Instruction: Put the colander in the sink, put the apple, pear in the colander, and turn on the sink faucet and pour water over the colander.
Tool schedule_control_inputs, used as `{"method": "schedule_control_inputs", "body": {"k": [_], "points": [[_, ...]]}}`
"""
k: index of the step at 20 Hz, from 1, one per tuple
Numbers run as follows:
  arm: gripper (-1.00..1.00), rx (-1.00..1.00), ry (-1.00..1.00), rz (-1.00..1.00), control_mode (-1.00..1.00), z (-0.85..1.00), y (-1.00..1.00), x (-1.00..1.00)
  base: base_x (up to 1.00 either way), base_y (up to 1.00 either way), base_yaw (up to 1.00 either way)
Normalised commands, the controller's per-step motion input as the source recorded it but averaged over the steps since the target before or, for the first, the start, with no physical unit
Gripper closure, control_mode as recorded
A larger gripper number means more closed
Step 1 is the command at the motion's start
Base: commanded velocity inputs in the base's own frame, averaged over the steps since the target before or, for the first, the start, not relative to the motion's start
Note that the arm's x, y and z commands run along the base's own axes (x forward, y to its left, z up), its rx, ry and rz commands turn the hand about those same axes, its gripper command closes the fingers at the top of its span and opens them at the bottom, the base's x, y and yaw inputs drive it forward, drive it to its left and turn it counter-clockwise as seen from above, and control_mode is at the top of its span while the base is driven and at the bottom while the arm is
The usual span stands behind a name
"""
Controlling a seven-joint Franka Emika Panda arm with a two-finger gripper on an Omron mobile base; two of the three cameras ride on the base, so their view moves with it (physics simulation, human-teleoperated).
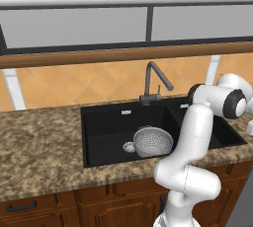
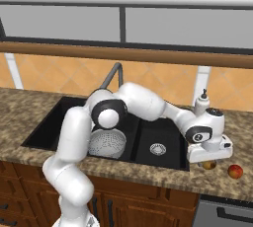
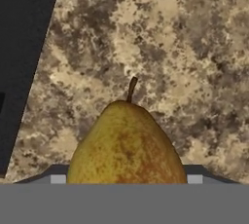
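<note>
I had the gripper (image 2: pixel 210 161) low over the pear (image 3: pixel 127 142) on the counter (image 3: pixel 185 47) right of the sink (image 2: pixel 163 132); whether it had clenched, I couldn't tell. I judged a centred, gentle squeeze best before lifting toward the colander (image 1: pixel 152 141).

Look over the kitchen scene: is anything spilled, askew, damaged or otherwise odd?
Nothing stands out. The colander sits upright in the sink, the faucet is dry, and the apple and pear lie whole on the granite counter, the pear right under the pincer.

Speckled granite counter (image 1: pixel 39 142), orange tiles (image 1: pixel 89 85)
</note>
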Motion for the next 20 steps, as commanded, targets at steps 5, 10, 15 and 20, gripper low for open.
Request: {"method": "schedule_control_inputs", "body": {"k": [5, 10, 15, 20], "points": [[1.0, 0.04, -0.21, 0.0, -1.0, 0.51, 0.55, -0.06, 0.0, 0.0, 0.0], [1.0, 0.09, -0.18, 0.0, -1.0, 0.68, 0.97, 0.0, 0.0, 0.0, 0.0], [1.0, 0.1, -0.08, 0.03, -1.0, 0.37, 1.0, 0.0, 0.0, 0.0, 0.0], [1.0, 0.08, 0.0, 0.08, -1.0, 0.01, 1.0, 0.0, 0.0, 0.0, 0.0]]}}
